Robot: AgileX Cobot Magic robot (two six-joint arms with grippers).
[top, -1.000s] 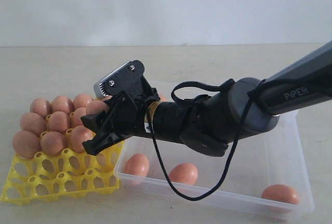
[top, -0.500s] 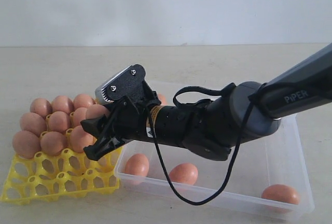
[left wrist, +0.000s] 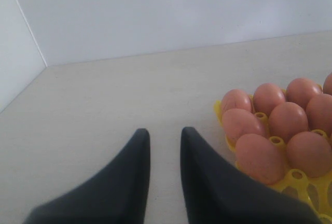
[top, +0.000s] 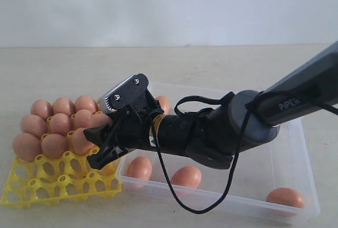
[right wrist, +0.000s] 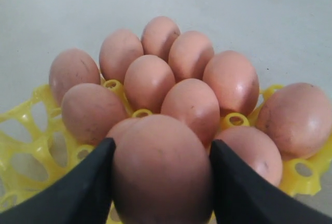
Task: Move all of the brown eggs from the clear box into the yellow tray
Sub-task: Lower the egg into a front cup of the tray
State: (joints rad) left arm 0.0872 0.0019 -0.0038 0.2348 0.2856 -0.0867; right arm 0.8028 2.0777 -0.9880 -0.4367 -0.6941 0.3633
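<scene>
i count sixteen brown eggs (right wrist: 148,81) total. eleven sit in the yellow tray (top: 68,159) on my right wrist feed, one just a sliver behind the held egg (right wrist: 161,177). that held egg is one more, between the fingers of the right gripper (right wrist: 161,148). four lie in the clear box (top: 259,167) on the exterior feed, one half hidden behind the arm (top: 253,122). one tray, one box. two grippers, counting the left gripper (left wrist: 165,133). one arm in sight.
</scene>
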